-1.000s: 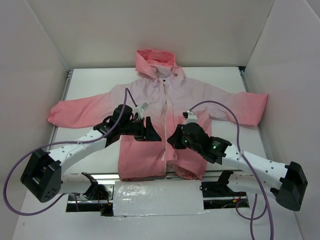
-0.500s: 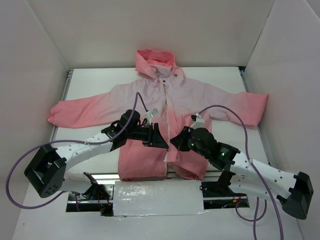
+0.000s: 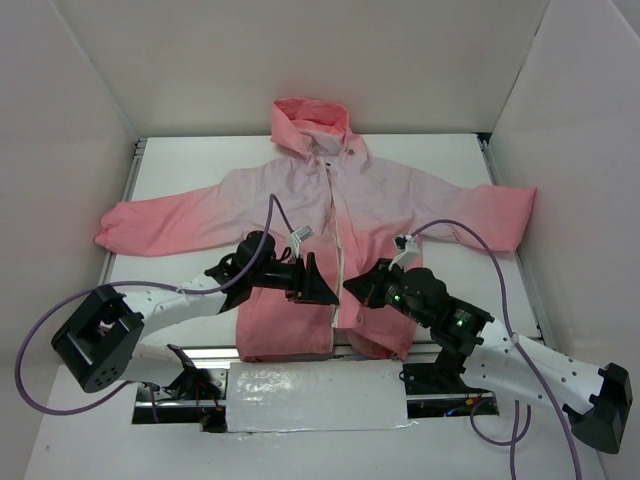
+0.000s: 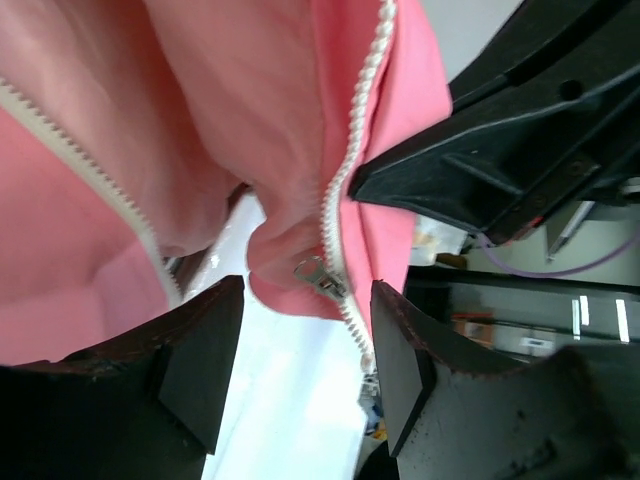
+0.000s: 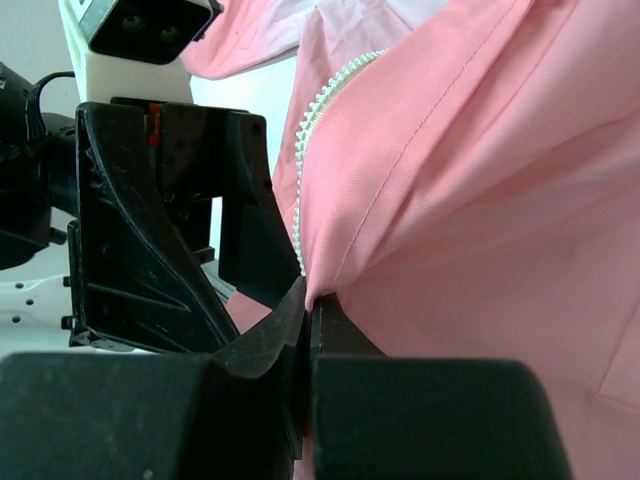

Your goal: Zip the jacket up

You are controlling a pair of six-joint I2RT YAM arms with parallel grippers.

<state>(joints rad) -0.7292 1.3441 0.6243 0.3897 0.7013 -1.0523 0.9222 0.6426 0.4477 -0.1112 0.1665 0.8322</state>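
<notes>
Working on the jacket, spread front-up on the table, with the hood at upper centre of the top view and the coral hem at lower centre. Zipping not yet begun: finding the slider sitting low, close to the hem, on one tooth row, and the opposite tooth row running separately across the left of the left wrist view.

Pinching with the right gripper: jaws pressed together on a fold of coral fabric just beside the teeth, at lower centre of the right wrist view. Hovering with the left gripper: jaws apart, straddling the slider, apparently not touching it.

Doing this step well, by judgement:
- Holding the right pinch firm and drawing lightly toward the hem, tensioning the tooth row so that it is lying straight.
- Lowering the left gripper squarely over the slider and closing on the metal pull only, avoiding trapping loose fabric.
- Checking the opposite row before pulling; being unable to tell from any view whether its end is seated in the slider.
- Pulling toward the hood along the line of the teeth, not sideways, avoiding jamming.
</notes>
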